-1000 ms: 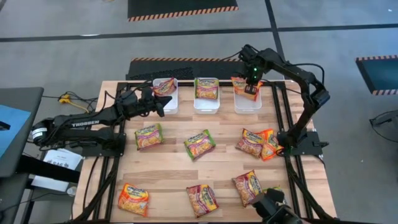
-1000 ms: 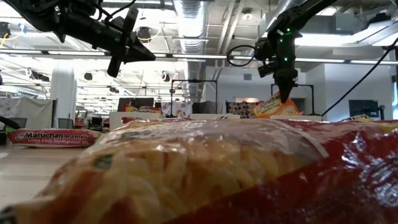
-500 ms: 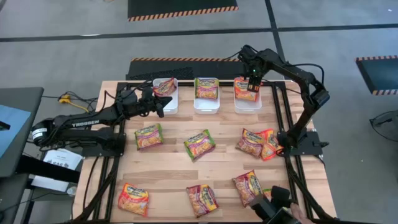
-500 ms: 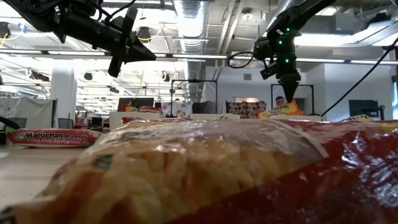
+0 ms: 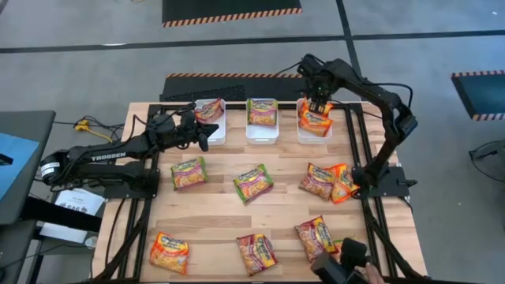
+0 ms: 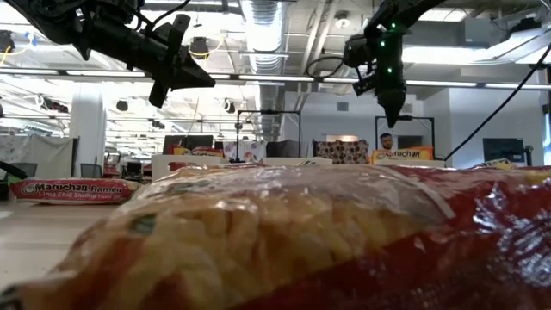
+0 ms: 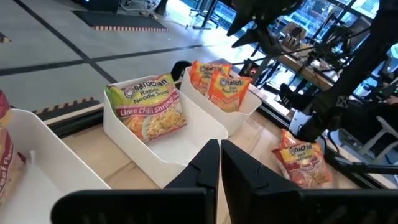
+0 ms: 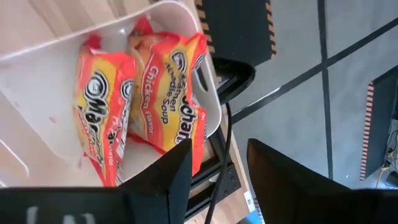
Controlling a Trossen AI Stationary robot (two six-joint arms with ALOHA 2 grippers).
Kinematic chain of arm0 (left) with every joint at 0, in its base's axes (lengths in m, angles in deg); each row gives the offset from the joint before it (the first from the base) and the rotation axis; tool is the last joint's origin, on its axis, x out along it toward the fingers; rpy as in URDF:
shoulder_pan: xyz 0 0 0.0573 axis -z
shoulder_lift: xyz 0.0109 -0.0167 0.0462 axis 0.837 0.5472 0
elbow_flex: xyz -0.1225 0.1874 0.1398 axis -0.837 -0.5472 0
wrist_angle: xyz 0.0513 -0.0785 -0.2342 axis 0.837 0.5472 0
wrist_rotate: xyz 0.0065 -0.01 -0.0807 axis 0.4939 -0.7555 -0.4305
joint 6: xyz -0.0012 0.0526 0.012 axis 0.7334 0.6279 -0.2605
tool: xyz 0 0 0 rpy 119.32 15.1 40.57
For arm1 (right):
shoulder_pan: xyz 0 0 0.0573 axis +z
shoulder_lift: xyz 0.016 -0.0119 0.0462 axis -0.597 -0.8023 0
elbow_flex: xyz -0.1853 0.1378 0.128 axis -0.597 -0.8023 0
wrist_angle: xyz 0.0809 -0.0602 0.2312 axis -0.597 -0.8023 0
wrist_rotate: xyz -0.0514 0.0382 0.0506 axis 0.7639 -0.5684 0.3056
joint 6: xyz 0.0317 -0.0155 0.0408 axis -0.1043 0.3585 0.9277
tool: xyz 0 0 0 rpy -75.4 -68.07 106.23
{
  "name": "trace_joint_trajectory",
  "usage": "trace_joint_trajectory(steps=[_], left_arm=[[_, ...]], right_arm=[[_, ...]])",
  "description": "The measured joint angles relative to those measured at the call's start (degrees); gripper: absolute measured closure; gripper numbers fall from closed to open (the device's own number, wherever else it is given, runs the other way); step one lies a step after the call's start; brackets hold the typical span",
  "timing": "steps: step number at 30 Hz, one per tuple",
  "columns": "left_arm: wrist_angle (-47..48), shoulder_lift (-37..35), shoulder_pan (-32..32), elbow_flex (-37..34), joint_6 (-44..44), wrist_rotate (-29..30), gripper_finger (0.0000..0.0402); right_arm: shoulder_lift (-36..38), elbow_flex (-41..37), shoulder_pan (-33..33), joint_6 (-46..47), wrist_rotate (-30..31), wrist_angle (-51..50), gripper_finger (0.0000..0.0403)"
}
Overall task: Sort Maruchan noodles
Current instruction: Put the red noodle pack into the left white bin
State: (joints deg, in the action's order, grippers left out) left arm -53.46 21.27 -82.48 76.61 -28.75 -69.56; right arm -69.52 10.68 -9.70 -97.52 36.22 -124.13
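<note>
Three white bins stand along the table's far edge. The left bin (image 5: 210, 120) holds a red-edged packet, the middle bin (image 5: 261, 120) a green one (image 7: 146, 109). The right bin (image 5: 314, 126) holds two orange Maruchan packets (image 8: 143, 106), standing on edge against its wall. My right gripper (image 5: 316, 101) (image 8: 217, 180) hangs open a little above them, touching nothing. My left gripper (image 5: 203, 136) (image 7: 219, 163) is shut and empty, in the air by the left bin's near side. Several more packets lie flat on the wooden table, among them two green ones (image 5: 188, 172) (image 5: 252, 183).
Loose packets lie at mid-right (image 5: 319, 180) (image 5: 342, 183) and along the near edge (image 5: 169, 252) (image 5: 256, 252) (image 5: 315, 237). A dark device (image 5: 347, 264) sits at the near edge. One packet (image 6: 301, 241) fills the low view's foreground. Bare wood shows between the bins and the packets.
My right gripper has opened and let go of the orange packet it held over the right bin. The packet has dropped into that bin beside the other orange one. The gripper has then risen clear of it and tipped a little.
</note>
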Motion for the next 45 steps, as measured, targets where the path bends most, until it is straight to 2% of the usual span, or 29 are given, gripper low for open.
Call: trace_joint_trajectory(steps=[5,15,18,22,27,31,36,38,41,45], left_arm=[[1.2,0.0,-0.8,0.0,1.7,-0.2,0.0365],[0.5,0.0,-6.8,0.0,-1.2,0.6,0.0244],[-2.2,0.0,-7.8,0.0,-5.6,-0.2,0.0218],[-5.4,0.0,-8.0,0.1,-9.2,-2.9,0.0206],[-5.0,0.0,-7.5,2.3,-10.6,-9.1,0.0205],[-4.8,0.0,-7.0,5.4,-10.5,-14.2,0.0205],[-4.8,0.0,-6.9,9.1,-9.1,-20.2,0.0205],[-4.9,0.0,-6.9,10.2,-8.4,-23.1,0.0205],[-4.8,0.0,-6.9,10.9,-8.7,-27.4,0.0205],[-4.7,-0.2,-6.9,11.1,-10.6,-33.7,0.0205]], right_arm=[[0.0,3.6,1.3,1.2,0.0,-2.5,0.0225],[0.0,13.8,4.4,1.6,-0.1,-6.7,0.0226],[0.0,17.5,5.4,1.7,-0.1,-9.0,0.0226],[0.0,22.2,6.6,2.9,-0.1,-13.0,0.0226],[0.0,26.4,8.3,9.6,-1.2,-17.6,0.0226],[0.0,27.3,9.8,17.6,-7.8,-21.4,0.0226],[0.3,27.3,11.9,31.2,-24.8,-21.0,0.0226],[0.5,27.3,13.4,35.1,-29.8,-21.0,0.0226],[0.4,27.3,16.5,39.8,-33.5,-21.0,0.0226],[0.4,27.3,22.1,42.8,-34.3,-21.0,0.0226]])
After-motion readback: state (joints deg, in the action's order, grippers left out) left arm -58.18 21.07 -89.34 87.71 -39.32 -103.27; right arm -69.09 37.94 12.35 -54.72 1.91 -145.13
